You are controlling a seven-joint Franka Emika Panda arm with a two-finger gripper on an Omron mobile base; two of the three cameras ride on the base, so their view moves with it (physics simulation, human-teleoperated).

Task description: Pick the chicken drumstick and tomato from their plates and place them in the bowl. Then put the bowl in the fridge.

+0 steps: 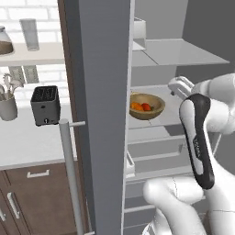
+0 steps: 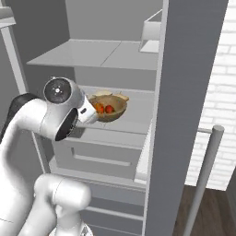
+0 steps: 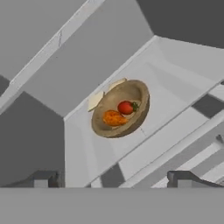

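sitting on a fridge shelf (image 3: pixel 175 105), the wooden bowl (image 3: pixel 131 94) is carrying the chicken drumstick (image 3: pixel 113 118) and tomato (image 3: pixel 125 107); probably stiff and light, best taken by its rim. the jaws are standing wide open, empty.

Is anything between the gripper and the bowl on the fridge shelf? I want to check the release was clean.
Nothing visible. The open gripper faces the bowl across bare shelf, apart from it; the drumstick and tomato lie inside.

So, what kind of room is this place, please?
Most likely a home kitchen: an open fridge with a wooden bowl on its shelf, a toaster on the counter, and wooden cabinets below.
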